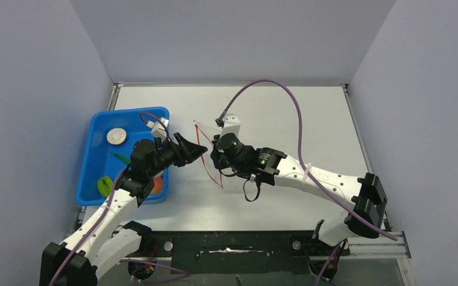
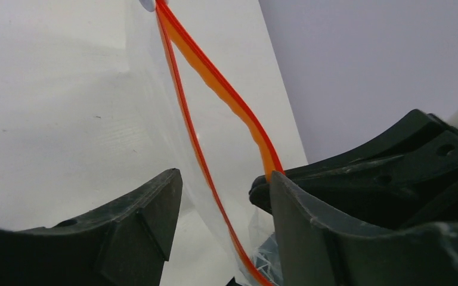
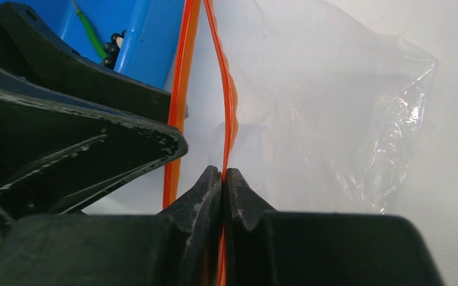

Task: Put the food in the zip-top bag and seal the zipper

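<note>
Right now your right claw point(image 3: 222, 176) is pressed together on one lip of the zipper point(image 3: 229, 101). It holds the zip-top bag point(image 3: 334, 107) up near the middle of the worktop point(image 1: 310, 119), likely so the mouth gapes toward 9 o'clock. Your left claw point(image 2: 223, 182) is spread with the other lip between its jaws, probably to pull the mouth wider. Count one bag and one blue tray point(image 1: 98, 149) at 9 o'clock holding five foods: one pale disc point(image 1: 116, 136), one green pod point(image 1: 121, 158), one lime-green fruit point(image 1: 104, 185), one orange-red fruit point(image 1: 158, 186) and one grape bunch point(image 3: 113, 46). None is bagged.
</note>
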Tool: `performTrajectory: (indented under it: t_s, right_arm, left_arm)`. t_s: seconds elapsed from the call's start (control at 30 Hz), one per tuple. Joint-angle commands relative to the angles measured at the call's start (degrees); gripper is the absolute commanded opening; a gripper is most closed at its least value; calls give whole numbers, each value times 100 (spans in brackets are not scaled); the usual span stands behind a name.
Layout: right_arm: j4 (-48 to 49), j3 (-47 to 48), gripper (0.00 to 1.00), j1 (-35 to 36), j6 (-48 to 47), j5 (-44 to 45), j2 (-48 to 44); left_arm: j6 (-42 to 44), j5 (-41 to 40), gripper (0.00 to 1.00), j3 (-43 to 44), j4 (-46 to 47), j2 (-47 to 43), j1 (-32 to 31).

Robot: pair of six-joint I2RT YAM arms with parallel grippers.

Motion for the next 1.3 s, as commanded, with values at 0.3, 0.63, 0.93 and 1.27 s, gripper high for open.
performTrajectory:
  t_s: [0.3, 0.63, 0.93, 1.27]
  right_arm:
    - [119, 223, 10, 59, -12, 162, -225]
    - [-817, 1169, 31, 53, -258, 384, 256]
    - [-1194, 1466, 21, -84, -410, 541, 311]
    - [-1297, 1217, 3, -150, -240, 696, 235]
  left_arm:
    - [441, -290, 0, 172, -61, -124, -133]
    - [423, -95, 0, 404, -120, -301, -193]
    - [495, -78, 0, 524, -334, -407, -204]
    - [561, -183, 0, 583, -592, -503, -213]
